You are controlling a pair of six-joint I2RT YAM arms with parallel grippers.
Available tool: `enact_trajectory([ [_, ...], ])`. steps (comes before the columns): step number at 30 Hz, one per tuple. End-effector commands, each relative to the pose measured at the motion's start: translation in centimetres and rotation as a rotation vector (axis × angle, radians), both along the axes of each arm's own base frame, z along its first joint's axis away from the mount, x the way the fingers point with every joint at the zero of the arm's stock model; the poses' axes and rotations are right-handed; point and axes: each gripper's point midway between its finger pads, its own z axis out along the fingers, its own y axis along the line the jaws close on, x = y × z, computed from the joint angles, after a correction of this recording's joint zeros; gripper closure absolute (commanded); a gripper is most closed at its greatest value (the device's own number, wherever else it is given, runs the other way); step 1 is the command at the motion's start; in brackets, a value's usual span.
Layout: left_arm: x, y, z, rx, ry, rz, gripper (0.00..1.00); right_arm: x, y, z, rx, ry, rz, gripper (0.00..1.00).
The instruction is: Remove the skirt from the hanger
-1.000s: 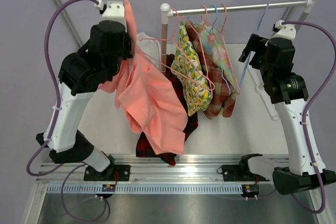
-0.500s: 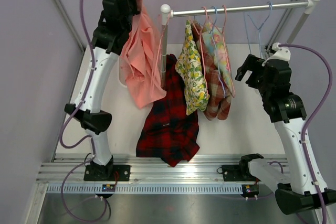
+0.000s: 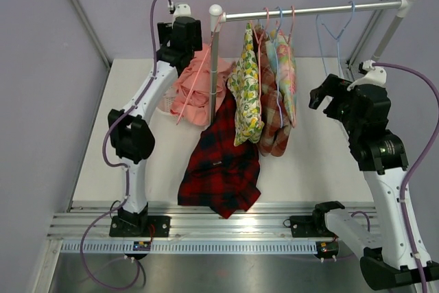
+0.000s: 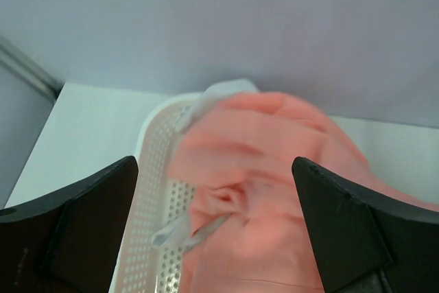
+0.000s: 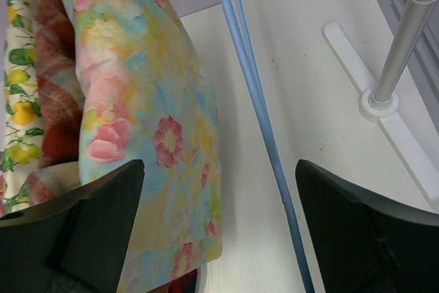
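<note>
The salmon-pink skirt [image 3: 192, 94] lies bunched in a white perforated basket [image 3: 164, 104] at the back left of the table. A thin pink hanger [image 3: 195, 80] slants across it. My left gripper [image 3: 186, 56] hangs right above the skirt. In the left wrist view it [image 4: 216, 224] is open, with the loose skirt [image 4: 274, 169] and the basket [image 4: 154, 190] below and nothing between its fingers [image 4: 75, 224]. My right gripper [image 3: 322, 94] stands open to the right of the hanging garments. In its own view it [image 5: 219, 224] frames an empty blue hanger [image 5: 260, 114].
A rail [image 3: 309, 10] on two posts carries a lemon-print garment [image 3: 245, 94], a plaid one [image 3: 274, 128] and a floral one [image 5: 151, 135] on hangers. A red tartan garment [image 3: 223, 166] lies on the table in front. The rack's right foot [image 5: 381, 101] is beside my right gripper.
The left arm swung from the near left to the back of the table with the salmon skirt, then opened. The skirt now rests in the basket. The right arm barely shifted.
</note>
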Motion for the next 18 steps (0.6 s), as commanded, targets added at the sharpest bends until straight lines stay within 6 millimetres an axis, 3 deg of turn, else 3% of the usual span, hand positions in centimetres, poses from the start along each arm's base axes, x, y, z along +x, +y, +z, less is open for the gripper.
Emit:
enact_trajectory([
  [1,-3.5,3.9,4.7,-0.109,-0.091,0.151,0.01,-1.4,0.2,4.4,0.037,-0.119,0.023,0.01],
  [6,-10.0,5.7,9.6,-0.148,-0.168,0.127,0.01,-3.2,0.3,5.7,0.053,-0.144,0.036,0.01],
  [7,-12.4,6.2,10.6,-0.157,-0.171,0.116,0.01,-3.5,0.4,5.9,0.063,-0.150,0.040,0.01],
  [9,-15.1,5.7,11.0,-0.192,-0.156,0.058,0.01,-4.0,0.6,6.0,0.080,-0.149,0.052,0.01],
  [10,-17.5,5.1,11.1,-0.218,-0.150,-0.011,0.01,-4.2,0.7,6.1,0.086,-0.151,0.057,0.01],
  [11,-18.8,4.5,10.8,-0.229,-0.144,-0.044,0.01,-4.4,0.8,6.3,0.092,-0.157,0.060,0.01],
  [12,-20.4,2.3,10.5,-0.231,-0.130,-0.116,0.01,-4.5,1.0,6.4,0.104,-0.156,0.070,0.01],
  [14,-24.0,1.2,8.7,-0.226,-0.100,-0.157,0.01,-4.8,1.0,6.7,0.107,-0.159,0.073,0.00],
  [15,-26.2,-1.5,7.3,-0.235,-0.061,-0.227,0.01,-4.8,1.0,6.7,0.108,-0.159,0.073,0.01],
  [16,-27.3,-2.2,6.0,-0.232,-0.038,-0.240,0.01,-4.9,1.0,6.7,0.108,-0.154,0.072,0.01],
  [17,-28.5,-2.3,2.8,-0.200,0.016,-0.230,0.01,-5.1,1.0,7.1,0.108,-0.162,0.075,0.00],
  [18,-30.0,-3.7,0.7,-0.231,0.058,-0.243,0.01,-5.2,0.9,7.3,0.106,-0.163,0.072,0.01],
])
